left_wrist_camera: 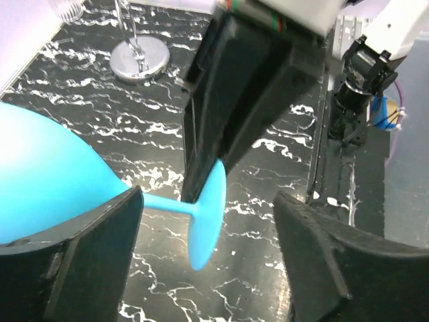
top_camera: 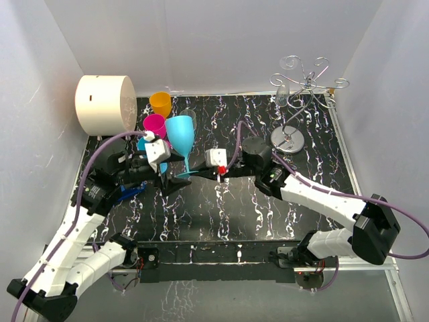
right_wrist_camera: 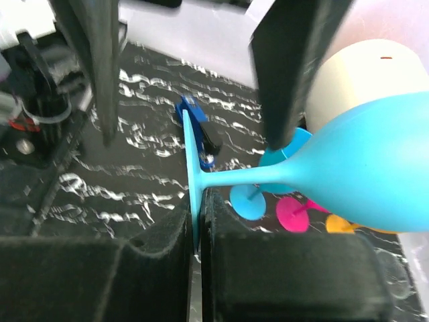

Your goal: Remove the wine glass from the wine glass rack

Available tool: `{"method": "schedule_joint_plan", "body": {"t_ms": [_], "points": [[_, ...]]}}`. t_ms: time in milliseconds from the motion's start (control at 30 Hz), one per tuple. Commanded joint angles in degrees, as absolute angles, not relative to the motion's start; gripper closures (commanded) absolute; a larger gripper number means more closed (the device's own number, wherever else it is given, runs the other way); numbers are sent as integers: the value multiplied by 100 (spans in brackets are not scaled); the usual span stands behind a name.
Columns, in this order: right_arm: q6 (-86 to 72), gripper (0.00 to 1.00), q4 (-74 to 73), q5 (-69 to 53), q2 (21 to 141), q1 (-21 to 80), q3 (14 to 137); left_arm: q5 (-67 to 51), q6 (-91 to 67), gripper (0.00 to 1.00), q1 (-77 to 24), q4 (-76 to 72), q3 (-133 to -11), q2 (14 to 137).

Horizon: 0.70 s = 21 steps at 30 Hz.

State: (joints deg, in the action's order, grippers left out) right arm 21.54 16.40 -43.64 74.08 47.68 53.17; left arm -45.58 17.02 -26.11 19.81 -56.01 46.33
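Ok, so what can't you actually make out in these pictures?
- Left wrist view: the wine glass rack shows only base and lower stem; the top edge cuts off its arms.
- Top view: the clear glass by the rack's arms is too small and faint to tell how it hangs.
- Left wrist view: a finger of the left claw covers part of the blue wine glass bowl, so contact is unclear.
- Right wrist view: rack out of frame.
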Motion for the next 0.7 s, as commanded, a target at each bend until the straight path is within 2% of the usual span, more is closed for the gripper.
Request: {"method": "schedule_joint_plan", "body": {"t_ms": [0,33,100,200,333,400,567,667], "points": [[5271,100,789,-3843,7098,4843,5427,-4446,382,10,-2637,1515,-6160,4571],[6126,100,566,-3649,7026,4843,5352,-4360,0,3,-2632,1329,-6270,4590],[7528,100,358,-3064,6896,4843,5130,-4130,-1007,1,-2632,854,-6406,4638],[8557,100,1019,-2085,6721,4844,4672,-3257,-2554,1,-2635,481,-6814,4846],[9539,100,1793,-1033,6617,4843,4162,-1803,-3923,1,-2636,1660,-7790,5283],[9943,100,1992,-696,6574,4847,3964,-1341,-4219,3,-2633,2340,-8253,5579],[10202,100,2685,-574,6316,4868,3537,-1096,-4019,9,-2629,3980,-9514,6598],[10252,100,2799,-591,6251,4890,3454,-1280,-3787,17,-2628,4030,-9425,6715]]}}
